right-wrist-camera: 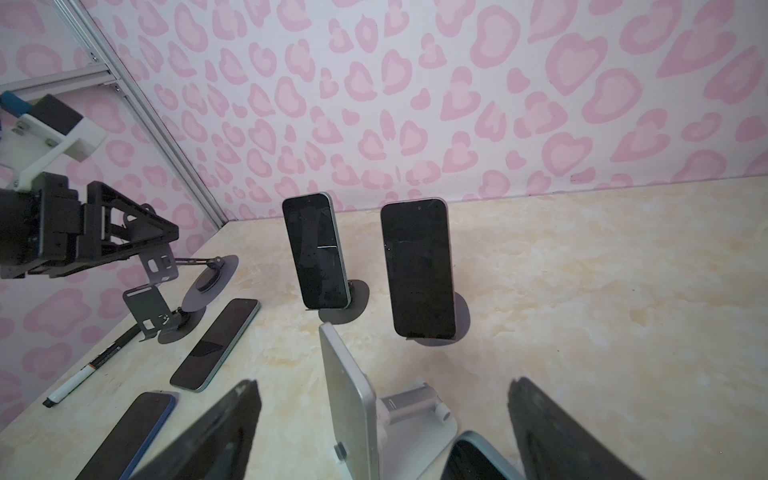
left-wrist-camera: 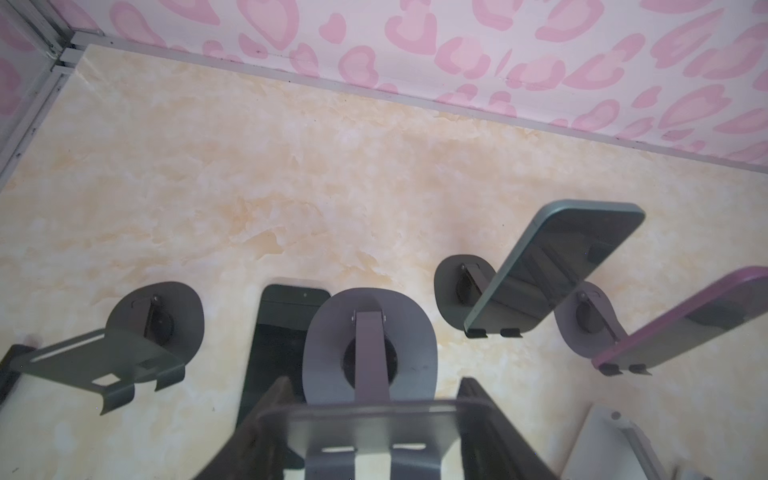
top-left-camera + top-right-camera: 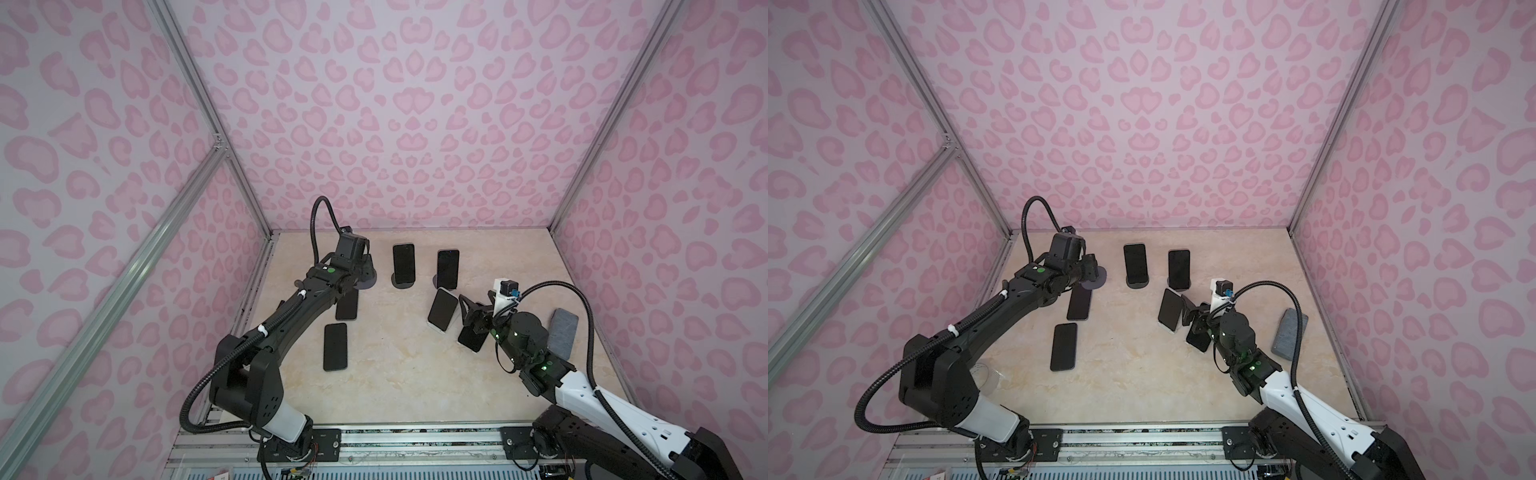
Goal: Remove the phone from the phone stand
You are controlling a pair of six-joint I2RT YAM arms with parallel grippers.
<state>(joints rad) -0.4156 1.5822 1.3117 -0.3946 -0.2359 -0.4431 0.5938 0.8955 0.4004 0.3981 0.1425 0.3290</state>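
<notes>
A dark phone (image 3: 442,309) leans on a white phone stand (image 1: 419,419); the right wrist view shows it edge-on (image 1: 347,399). My right gripper (image 1: 384,390) is open just behind it (image 3: 473,309), its fingers wide on either side and touching nothing. A blue-edged phone (image 1: 473,457) lies low between the jaws, against neither finger. Two more phones stand on round grey stands at the back (image 3: 404,264) (image 3: 448,269). My left gripper (image 2: 376,399) is shut on the cradle plate of an empty grey stand (image 2: 370,332) at the back left (image 3: 1094,279).
Two phones lie flat on the table left of centre (image 3: 335,347) (image 3: 347,305). A second empty grey stand (image 1: 149,307) and a marker (image 1: 83,374) sit by the left wall. A grey pad (image 3: 562,332) lies by the right wall.
</notes>
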